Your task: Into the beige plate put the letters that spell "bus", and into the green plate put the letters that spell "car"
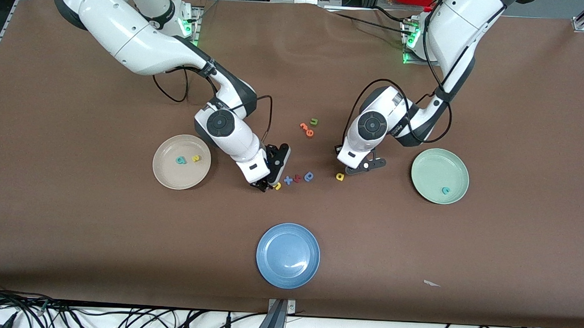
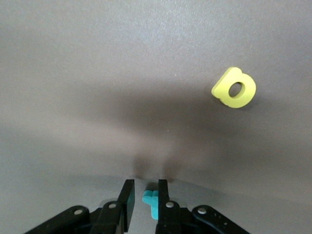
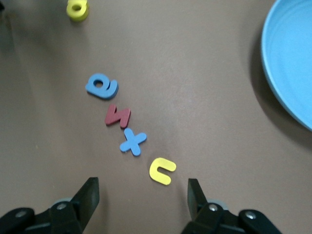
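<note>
The right claw (image 3: 141, 195) hangs spread over the yellow "u" (image 3: 161, 171) on the desk (image 1: 76, 234), near the beige plate (image 1: 163, 176). The left claw (image 2: 146, 200) is part open around a teal letter (image 2: 151, 202) beside the yellow "a" (image 2: 235, 88), near the green plate (image 1: 430, 164).

Blue plate (image 3: 292, 58) cut by frame edge; teal letter (image 2: 151, 202) perhaps "r", half-hidden.

The left gripper (image 2: 145, 197) hangs over the brown tabletop (image 2: 97, 73), a teal letter (image 2: 151, 201) between its narrow jaws; a yellow "a" (image 2: 234, 88) lies nearby.
</note>
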`<action>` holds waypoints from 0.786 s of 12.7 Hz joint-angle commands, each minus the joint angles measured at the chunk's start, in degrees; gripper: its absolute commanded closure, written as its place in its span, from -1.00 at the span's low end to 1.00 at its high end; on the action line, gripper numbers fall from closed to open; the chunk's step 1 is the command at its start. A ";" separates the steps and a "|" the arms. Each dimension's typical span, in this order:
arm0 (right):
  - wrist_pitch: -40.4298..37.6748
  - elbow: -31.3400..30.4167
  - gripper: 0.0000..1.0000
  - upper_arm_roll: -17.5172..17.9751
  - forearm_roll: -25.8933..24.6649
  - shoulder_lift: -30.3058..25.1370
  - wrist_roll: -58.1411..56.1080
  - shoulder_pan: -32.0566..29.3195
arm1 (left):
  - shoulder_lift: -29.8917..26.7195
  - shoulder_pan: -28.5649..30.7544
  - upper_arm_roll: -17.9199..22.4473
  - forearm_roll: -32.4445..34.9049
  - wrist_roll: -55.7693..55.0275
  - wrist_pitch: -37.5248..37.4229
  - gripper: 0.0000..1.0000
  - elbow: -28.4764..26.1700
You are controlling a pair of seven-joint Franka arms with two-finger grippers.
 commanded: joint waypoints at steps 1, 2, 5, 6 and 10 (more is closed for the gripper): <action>-1.57 1.99 -0.67 0.36 -0.95 1.30 -5.01 -0.39 | -1.32 0.14 -0.32 0.11 -1.95 -0.59 0.40 -1.14; -1.57 2.69 -0.67 0.36 -1.04 1.91 -5.62 -0.31 | -1.23 0.05 -0.32 0.02 -2.13 -0.59 0.39 -1.14; -1.40 6.03 -0.66 0.36 -1.12 5.25 -5.89 0.39 | -0.88 -0.22 -0.32 -1.65 -2.31 -0.50 0.39 -0.97; -1.40 6.13 -0.65 0.36 -1.12 5.34 -7.20 0.66 | -0.70 -0.30 -0.32 -1.91 -2.39 -0.50 0.39 -0.97; -1.04 8.05 -0.55 0.27 -1.04 6.74 -7.56 2.06 | -0.44 -0.66 -0.32 -2.70 -3.18 -0.50 0.39 -0.79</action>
